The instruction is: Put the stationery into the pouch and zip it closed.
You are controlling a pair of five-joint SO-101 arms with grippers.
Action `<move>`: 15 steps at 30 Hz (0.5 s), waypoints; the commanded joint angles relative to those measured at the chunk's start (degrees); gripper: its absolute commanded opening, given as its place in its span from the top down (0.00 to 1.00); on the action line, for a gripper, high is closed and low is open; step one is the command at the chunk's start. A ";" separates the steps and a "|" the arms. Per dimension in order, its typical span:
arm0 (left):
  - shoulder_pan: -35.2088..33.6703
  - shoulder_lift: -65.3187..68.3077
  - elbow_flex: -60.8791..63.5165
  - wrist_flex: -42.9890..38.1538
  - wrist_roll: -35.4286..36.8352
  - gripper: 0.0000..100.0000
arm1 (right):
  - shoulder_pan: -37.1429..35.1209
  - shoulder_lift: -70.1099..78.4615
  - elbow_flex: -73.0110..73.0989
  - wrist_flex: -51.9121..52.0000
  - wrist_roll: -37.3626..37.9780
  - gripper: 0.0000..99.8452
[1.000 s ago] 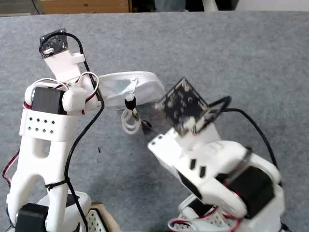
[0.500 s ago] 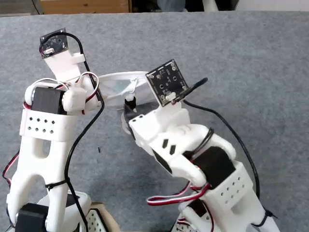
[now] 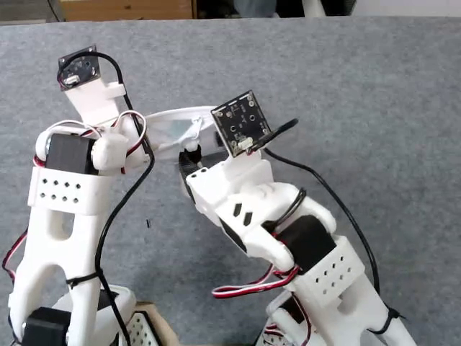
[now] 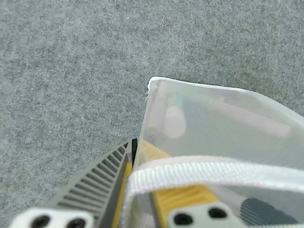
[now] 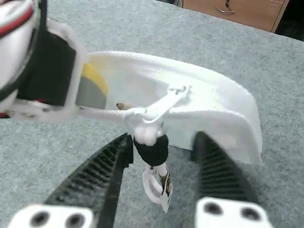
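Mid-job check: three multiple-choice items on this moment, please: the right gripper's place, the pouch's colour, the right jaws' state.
1. Where is the right gripper relative to the pouch?
A: inside it.
B: astride the black tag on its zip pull.
C: far off to one side.

2. What colour is the pouch?
A: red.
B: black.
C: white.

3. How do the right jaws stand?
A: open.
B: shut on the tag.
C: shut on the pouch.

Key:
1 B, the tag hangs between the jaws.
2 C, the mesh and zip tape are white.
3 A, gaps show beside the tag.
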 commanded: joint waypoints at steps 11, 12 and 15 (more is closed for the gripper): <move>-1.10 -0.26 0.22 -1.23 0.35 0.97 | -0.70 -0.48 -0.48 -1.23 -0.44 0.99; -1.10 -0.26 0.22 -1.23 0.35 0.97 | -0.70 -0.48 -0.48 -1.23 -0.44 0.99; -1.10 -0.44 0.04 -1.23 0.18 0.97 | -0.70 -0.57 -1.01 -0.88 -0.26 0.99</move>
